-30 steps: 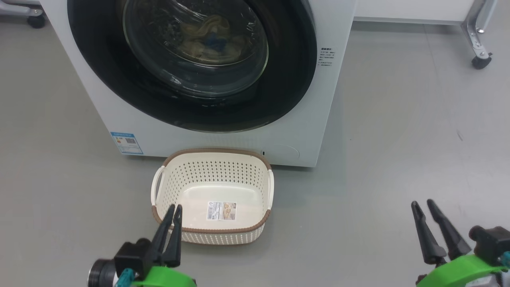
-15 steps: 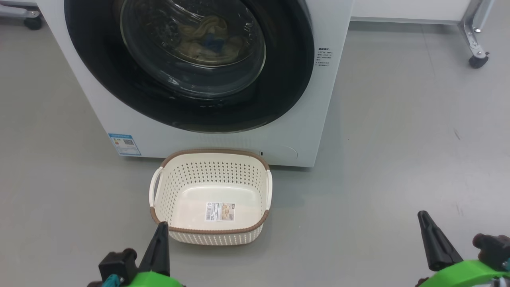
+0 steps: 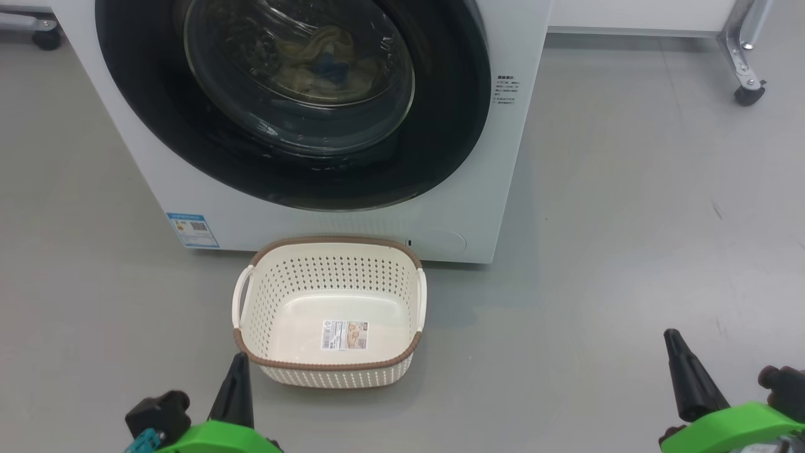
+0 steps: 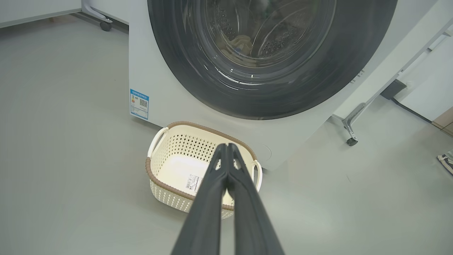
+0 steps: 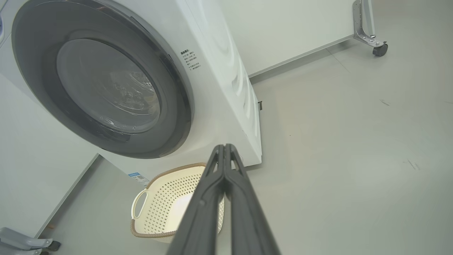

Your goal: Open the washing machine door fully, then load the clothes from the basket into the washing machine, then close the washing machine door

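The white washing machine [image 3: 478,189] stands ahead with its black-rimmed round door [image 3: 440,145] shut against the front. Through the glass I see pale yellow clothes [image 3: 314,60] with a blue patch lying in the drum. On the floor in front sits the cream basket [image 3: 330,251] holding nothing but its label. My left gripper [image 3: 239,358] is shut, low at the left, just short of the basket's near left corner. Far to the right my right gripper [image 3: 671,335] is also shut, over bare floor. Both wrist views show fingertips pressed together, left [image 4: 225,146] and right [image 5: 224,146].
Grey floor lies all around the basket. A metal frame leg with a caster [image 3: 745,94] stands at the back right, and another caster [image 3: 44,38] at the back left. A blue sticker [image 3: 192,229] marks the washer's lower left front.
The right gripper has gone from slightly open to shut and both have drawn back toward me. The head view has shifted a little, moving the washer and basket leftward in it.
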Tool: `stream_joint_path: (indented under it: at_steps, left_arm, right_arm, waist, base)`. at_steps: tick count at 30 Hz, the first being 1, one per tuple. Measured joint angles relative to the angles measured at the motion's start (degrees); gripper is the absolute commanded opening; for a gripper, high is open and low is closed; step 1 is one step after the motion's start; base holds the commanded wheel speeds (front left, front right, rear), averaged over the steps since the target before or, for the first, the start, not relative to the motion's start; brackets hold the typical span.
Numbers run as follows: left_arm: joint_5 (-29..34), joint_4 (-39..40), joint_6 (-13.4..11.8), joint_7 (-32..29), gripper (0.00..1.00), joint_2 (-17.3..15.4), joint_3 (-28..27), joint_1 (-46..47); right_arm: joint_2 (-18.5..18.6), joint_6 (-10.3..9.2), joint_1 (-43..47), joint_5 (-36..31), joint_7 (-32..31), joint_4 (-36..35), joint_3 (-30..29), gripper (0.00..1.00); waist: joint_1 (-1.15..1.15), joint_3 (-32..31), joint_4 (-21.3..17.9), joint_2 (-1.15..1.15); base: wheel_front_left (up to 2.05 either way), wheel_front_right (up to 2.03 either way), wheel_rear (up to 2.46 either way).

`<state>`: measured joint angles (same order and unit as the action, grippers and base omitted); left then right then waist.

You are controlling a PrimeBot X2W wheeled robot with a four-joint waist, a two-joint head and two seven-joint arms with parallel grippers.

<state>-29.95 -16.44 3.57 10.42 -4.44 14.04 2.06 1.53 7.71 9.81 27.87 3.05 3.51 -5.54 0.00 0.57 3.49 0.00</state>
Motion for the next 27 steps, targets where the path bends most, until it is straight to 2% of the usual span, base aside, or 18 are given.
stream_joint_path:
  at_steps: [27]
  left_arm:
    - [-17.2,0.0,1.0,-4.5,0.00,0.3,-4.8,0.1]
  right_arm:
    - [0.2,-0.01,-3.5,18.1,-1.8,3.2,0.2,0.00]
  waist:
    - [0.00,-0.1,-1.0,0.00]
  base:
    - [0.00,0.00,0.00]
